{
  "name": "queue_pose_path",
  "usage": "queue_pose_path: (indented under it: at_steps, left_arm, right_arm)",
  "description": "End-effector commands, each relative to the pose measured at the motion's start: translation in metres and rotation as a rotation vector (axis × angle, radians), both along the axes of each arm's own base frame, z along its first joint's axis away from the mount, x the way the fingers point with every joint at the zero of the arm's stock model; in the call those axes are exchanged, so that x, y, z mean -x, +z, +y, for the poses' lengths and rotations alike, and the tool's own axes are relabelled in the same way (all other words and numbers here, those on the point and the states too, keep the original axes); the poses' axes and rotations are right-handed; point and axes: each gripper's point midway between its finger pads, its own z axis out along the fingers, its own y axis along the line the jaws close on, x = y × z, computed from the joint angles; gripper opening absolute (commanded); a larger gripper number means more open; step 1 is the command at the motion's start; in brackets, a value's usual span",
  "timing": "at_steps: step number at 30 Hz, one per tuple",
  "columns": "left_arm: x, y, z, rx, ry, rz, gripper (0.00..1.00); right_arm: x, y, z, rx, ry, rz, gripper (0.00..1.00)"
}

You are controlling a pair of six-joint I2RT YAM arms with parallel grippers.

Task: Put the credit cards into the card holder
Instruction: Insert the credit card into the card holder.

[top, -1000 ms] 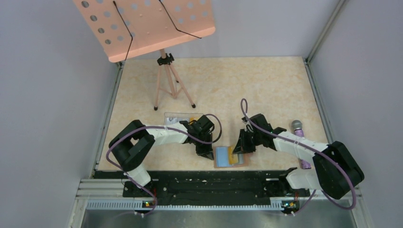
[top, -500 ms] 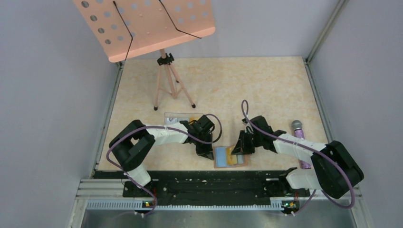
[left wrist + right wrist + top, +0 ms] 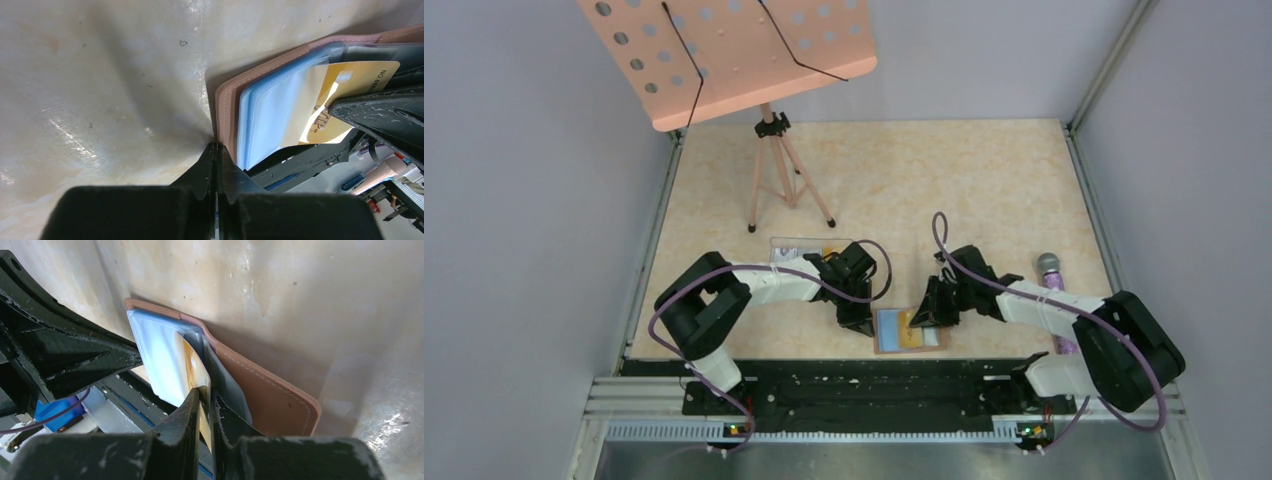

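Since the earlier frame, the right gripper point(image 3: 931, 310) has been carried slightly left over the holder point(image 3: 886, 335), and more of the yellow card point(image 3: 360, 80) is showing beyond it.

Location: the holder is laid open on the desk point(image 3: 904, 180), close to the near edge, about midway along it, with its long axis running along that edge.

Right jaws: drawn in close on the trailing edge of the card, which is held between them.

Left gripper point(image 3: 217, 150): jaws fully closed with nothing between them; the tips are set down on the desk against the holder's left edge.

Governing relation: the card is lying part-way into a clear bluish sleeve point(image 3: 280, 115), pointing left toward the left gripper. The remaining travel is judged to run along the holder's long axis, from the right jaws toward the left tips, which would serve as the stop. The right arm is the nearer to the card.

Containers: one card is seen in the holder. A clear box point(image 3: 796, 246) is noted beyond the left arm; its contents cannot be made out.
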Motion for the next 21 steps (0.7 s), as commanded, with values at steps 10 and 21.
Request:
queue_pose_path:
  at_steps: [10,21]
  left_arm:
    - [0.003,-0.019,0.002,-0.047,-0.033,-0.012,0.00]
    - [0.001,-0.017,-0.003,-0.037,-0.039,-0.014,0.00]
  right_arm:
    - [0.009,-0.009,-0.014,0.208,0.006,0.053,0.31]
    - [0.008,-0.002,-0.013,0.309,0.049,0.034,0.59]
